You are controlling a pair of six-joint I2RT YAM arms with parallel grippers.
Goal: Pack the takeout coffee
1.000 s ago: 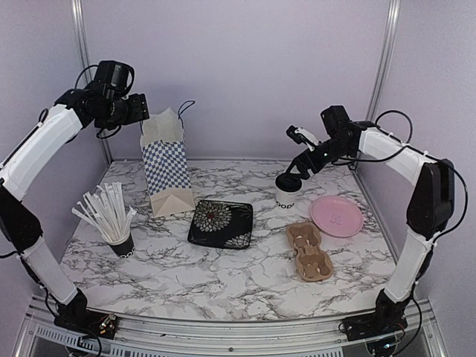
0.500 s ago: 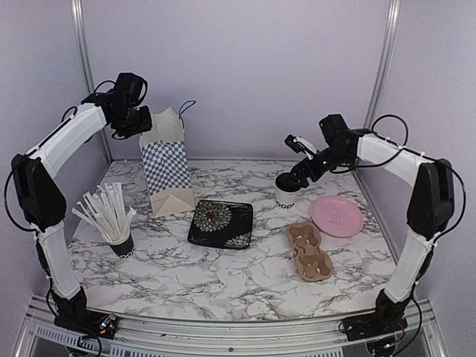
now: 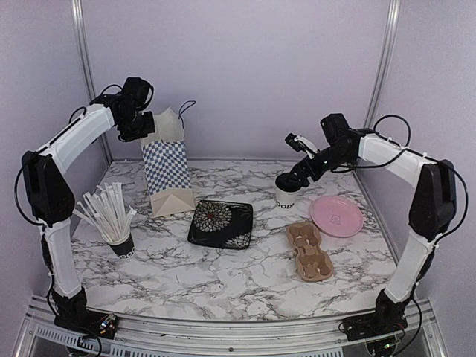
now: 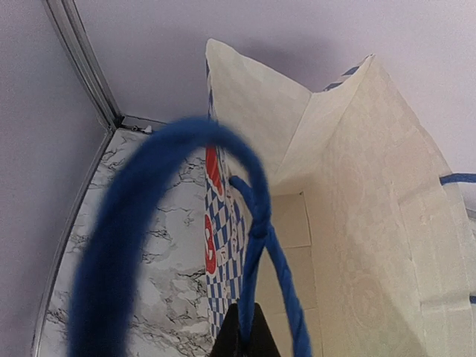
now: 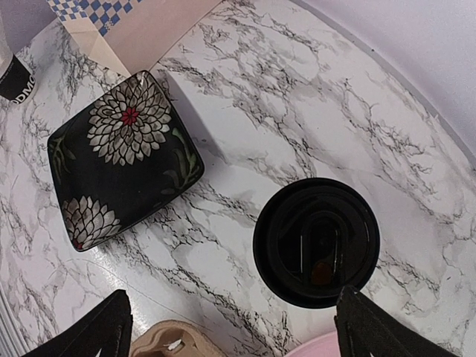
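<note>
Moved: my left claw (image 3: 139, 125) swung in to the bag (image 3: 166, 160) at 10 o'clock, pinching its blue handle (image 4: 256, 245) | my right claw (image 3: 296, 174) hangs spread open over the takeout coffee (image 3: 286, 192), 2 o'clock on the surface (image 3: 223, 275) | bag held; cup grasp next, I judge.

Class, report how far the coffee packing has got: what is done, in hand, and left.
Done: the paper bag stands open, the left end effector pinching its blue handle. In hand: the open right end effector hovers above the lidded coffee cup, not gripping. Left: grasp the cup, carry it over, lower it into the bag.
</note>
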